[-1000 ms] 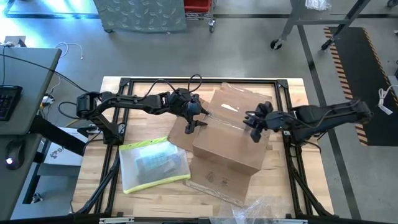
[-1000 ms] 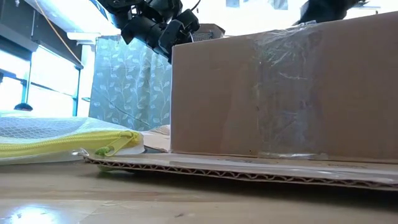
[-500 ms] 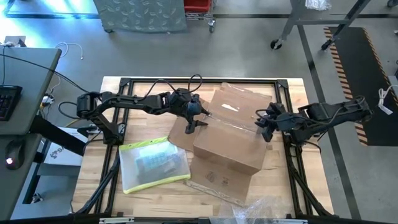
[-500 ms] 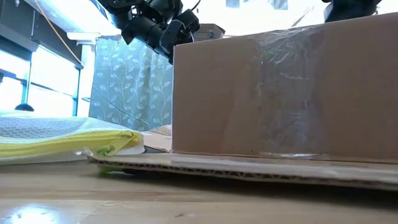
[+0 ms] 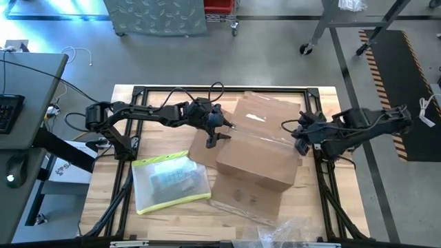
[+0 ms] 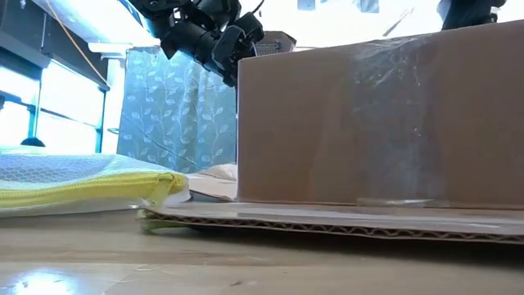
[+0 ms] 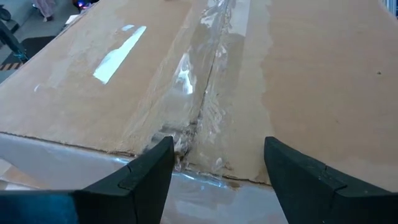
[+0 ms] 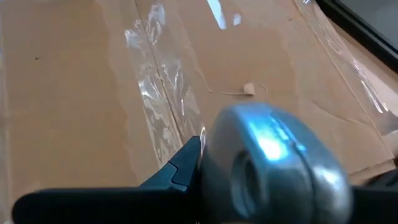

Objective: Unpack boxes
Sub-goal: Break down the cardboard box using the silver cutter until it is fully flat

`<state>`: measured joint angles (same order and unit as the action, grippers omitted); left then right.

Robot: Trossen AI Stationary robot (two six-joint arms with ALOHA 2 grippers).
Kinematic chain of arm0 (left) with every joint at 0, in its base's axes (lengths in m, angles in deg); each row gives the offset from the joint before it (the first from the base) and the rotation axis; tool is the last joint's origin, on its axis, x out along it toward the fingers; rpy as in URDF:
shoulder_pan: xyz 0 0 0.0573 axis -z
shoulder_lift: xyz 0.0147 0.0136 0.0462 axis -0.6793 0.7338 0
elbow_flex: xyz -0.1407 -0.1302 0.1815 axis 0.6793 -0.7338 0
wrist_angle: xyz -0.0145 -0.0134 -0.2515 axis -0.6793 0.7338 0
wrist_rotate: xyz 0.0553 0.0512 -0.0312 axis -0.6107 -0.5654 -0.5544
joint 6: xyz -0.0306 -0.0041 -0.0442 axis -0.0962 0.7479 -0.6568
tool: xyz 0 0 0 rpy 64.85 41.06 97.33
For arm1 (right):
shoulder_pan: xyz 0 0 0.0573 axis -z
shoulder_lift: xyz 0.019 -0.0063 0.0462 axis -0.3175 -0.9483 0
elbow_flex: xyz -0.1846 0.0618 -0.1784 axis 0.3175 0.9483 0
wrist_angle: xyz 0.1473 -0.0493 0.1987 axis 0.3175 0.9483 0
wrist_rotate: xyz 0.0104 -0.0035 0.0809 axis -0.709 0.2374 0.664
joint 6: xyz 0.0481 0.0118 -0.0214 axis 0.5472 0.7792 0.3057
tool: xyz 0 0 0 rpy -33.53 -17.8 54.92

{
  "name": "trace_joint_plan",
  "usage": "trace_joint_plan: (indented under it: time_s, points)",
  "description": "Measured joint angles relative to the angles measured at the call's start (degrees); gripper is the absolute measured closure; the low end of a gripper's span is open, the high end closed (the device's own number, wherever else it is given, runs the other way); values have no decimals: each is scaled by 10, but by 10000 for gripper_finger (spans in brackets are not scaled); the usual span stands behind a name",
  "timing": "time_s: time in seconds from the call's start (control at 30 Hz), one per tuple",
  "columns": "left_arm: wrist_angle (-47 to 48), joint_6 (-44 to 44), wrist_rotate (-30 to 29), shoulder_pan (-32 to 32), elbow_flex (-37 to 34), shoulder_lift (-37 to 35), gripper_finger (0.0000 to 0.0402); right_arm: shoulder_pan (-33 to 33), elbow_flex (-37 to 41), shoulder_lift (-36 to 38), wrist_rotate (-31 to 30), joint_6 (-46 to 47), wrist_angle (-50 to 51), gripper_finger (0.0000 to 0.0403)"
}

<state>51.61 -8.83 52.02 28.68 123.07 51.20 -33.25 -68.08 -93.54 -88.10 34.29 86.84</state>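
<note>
High view: L arm reaches in from the table's left edge, stretched nearly flat across the wooden table (image 5: 165, 96), its left gripper (image 5: 219, 131) hanging at the left edge of the plain brown corrugated cardboard carton (image 5: 258, 148). Left wrist view shows both dark fingers (image 7: 149, 171) spread wide, nothing between them, poised over the carton's top where the clear tape seam (image 7: 205, 93) runs down the middle.

R arm comes in from the table's right side, elbow bent, right gripper (image 5: 301, 134) at the carton's right top edge. In the right wrist view its jaws are pinched on a rounded silver-grey metal tool (image 8: 267, 168), held just above the taped carton top.

Counts: 2 arms, 1 carton, 1 flat clear pouch w/ yellow edge (image 5: 170, 181), 1 patch of crinkly clear plastic film (image 5: 293, 231) at the table's near edge.

Carton sits centre-right on the table, turned at an angle, one lower flap splayed flat under it toward the near edge. Tool is over its right top edge, near the tape seam; touching or not, can't tell. Pouch lies flat to the carton's left, just beside it. Low view: left gripper (image 6: 214, 37) up above the carton's left corner.
</note>
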Motion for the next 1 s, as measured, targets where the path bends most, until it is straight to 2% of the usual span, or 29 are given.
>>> trace_joint_plan:
  time_s: [0.37, 0.47, 0.53, 0.6, 0.7, 0.77, 0.87, 1.0]
  points:
    - [1, -13, 0, 0, 0, 0, 170, 0, -46, -19, 26, -21, 52, 347]
    - [83, 1, -24, -2, -13, 7, 170, -1, -47, -12, 4, -58, 70, 347]
    - [107, 10, -61, -1, -14, 30, 170, -3, -43, -10, -46, -66, 29, 347]
    - [132, 10, -110, 2, -9, 9, 170, -13, -21, -5, -107, -68, 10, 347]
    - [159, -9, -167, 2, -4, 9, 170, -32, 22, 2, -170, -94, -93, 347]
    - [190, -25, -177, 6, -14, 10, 173, -45, 59, 7, -189, -120, -160, 347]
    - [141, -38, -183, 16, 7, -24, 182, -58, 104, 3, -216, -171, -287, 347]
    - [104, -48, -182, 38, 19, -47, 197, -68, 133, 4, -243, -215, -394, 347]
